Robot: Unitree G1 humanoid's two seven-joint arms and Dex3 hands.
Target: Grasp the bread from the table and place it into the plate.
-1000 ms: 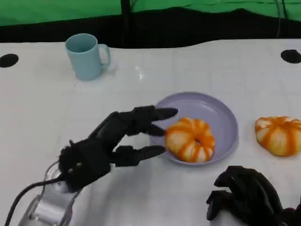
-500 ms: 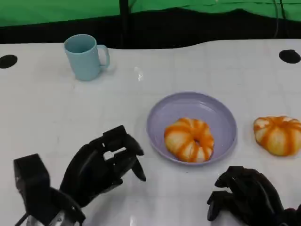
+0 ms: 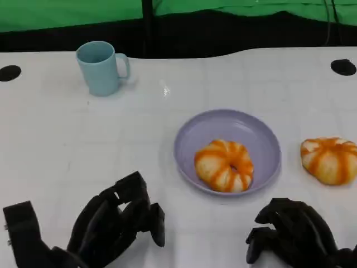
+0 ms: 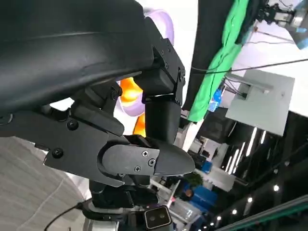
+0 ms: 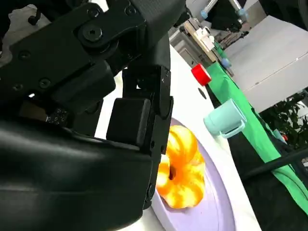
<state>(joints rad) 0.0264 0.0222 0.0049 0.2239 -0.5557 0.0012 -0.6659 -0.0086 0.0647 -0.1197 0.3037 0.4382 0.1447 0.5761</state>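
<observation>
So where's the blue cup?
In the head view, the blue cup stands at the table's far left, well away from the purple plate.

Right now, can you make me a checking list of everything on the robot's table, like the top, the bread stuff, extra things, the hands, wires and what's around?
Surface: white table, two black round spots near the far corners.
Job's things: orange-striped round bread lies in the lilac round plate; a second orange-striped bread lies on the table beside the plate, apart from it.
Clutter: light blue mug, upright, far left.
Hands: left hand and right hand at the near edge, fingers curled, holding nothing.
Cables: nothing seen on the table.
Surroundings: green cloth behind the table.
</observation>
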